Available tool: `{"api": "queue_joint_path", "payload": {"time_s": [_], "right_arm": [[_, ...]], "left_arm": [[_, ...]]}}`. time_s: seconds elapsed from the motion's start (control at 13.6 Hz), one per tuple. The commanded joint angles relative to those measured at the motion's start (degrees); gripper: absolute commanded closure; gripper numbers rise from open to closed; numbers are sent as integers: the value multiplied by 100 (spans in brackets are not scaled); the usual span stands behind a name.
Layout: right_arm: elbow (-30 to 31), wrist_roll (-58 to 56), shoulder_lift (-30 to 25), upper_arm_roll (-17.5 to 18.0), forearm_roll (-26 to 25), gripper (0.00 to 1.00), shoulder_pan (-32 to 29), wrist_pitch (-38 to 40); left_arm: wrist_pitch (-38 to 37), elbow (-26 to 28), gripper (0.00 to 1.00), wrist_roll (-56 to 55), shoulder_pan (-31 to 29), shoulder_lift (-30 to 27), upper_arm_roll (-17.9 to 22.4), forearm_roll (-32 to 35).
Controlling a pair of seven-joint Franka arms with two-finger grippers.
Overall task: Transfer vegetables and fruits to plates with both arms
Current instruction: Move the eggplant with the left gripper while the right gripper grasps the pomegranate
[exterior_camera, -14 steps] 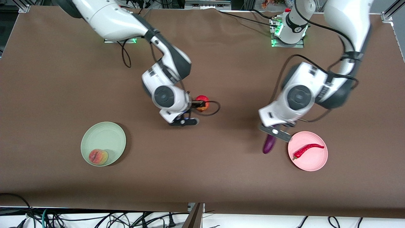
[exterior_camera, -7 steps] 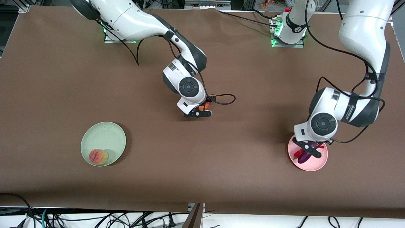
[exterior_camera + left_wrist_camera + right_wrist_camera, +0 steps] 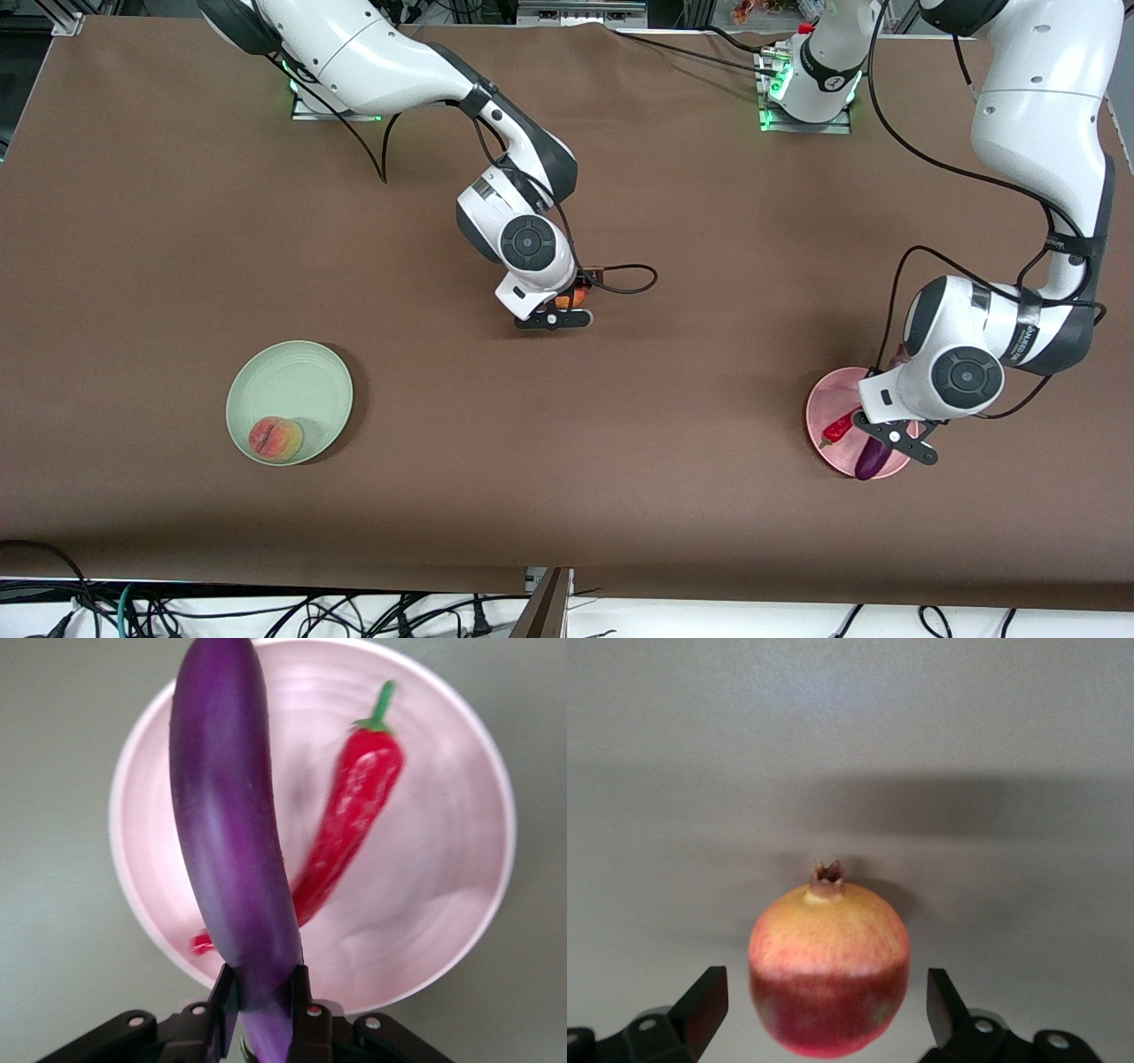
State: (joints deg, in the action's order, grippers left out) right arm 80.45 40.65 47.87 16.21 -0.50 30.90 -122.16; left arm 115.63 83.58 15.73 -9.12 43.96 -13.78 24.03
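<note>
My left gripper (image 3: 893, 440) (image 3: 263, 997) is shut on the purple eggplant (image 3: 872, 461) (image 3: 230, 833) and holds it over the pale pink plate (image 3: 826, 397) (image 3: 443, 868). The red chili pepper (image 3: 836, 429) (image 3: 350, 828) lies on that plate under the eggplant. My right gripper (image 3: 562, 312) (image 3: 826, 1010) is open, with a finger on each side of the red-orange pomegranate (image 3: 571, 299) (image 3: 829, 974), which lies on the table, crown to the side. The peach (image 3: 275, 439) lies in the pale green plate (image 3: 301, 377), nearer the front camera, toward the right arm's end.
The brown table cloth (image 3: 620, 461) covers the table. A black cable (image 3: 625, 282) loops from the right wrist beside the pomegranate. Cables trail from the left arm above the pink plate.
My left arm has carried the eggplant from beside the pink plate to over it. My right gripper has moved over the pomegranate and come down around it, then held still.
</note>
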Motion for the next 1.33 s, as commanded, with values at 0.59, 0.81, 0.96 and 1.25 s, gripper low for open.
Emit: {"api": "queue_joint_path", "payload": {"time_s": [0.59,0.81,0.96,1.25], "right_arm": [[103,66,179,-39,-214,88,39,-537],[41,-83,-118,-319,-222,92,-145,-284],[-29,-598,-453,-513,-205,93,-643,321],[-38,-2539,-779,-837,-214,93,-1690,973]], "left_arm": [[-425,-193,0,158,-125,-290,-46,-346],[-891,-202,0,88,-152,-729,-46,-416],[-946,-229,0,-87,-222,-1046,-46,-408],[-1050,-246,0,-167,-214,-1757,-107,-443]]}}
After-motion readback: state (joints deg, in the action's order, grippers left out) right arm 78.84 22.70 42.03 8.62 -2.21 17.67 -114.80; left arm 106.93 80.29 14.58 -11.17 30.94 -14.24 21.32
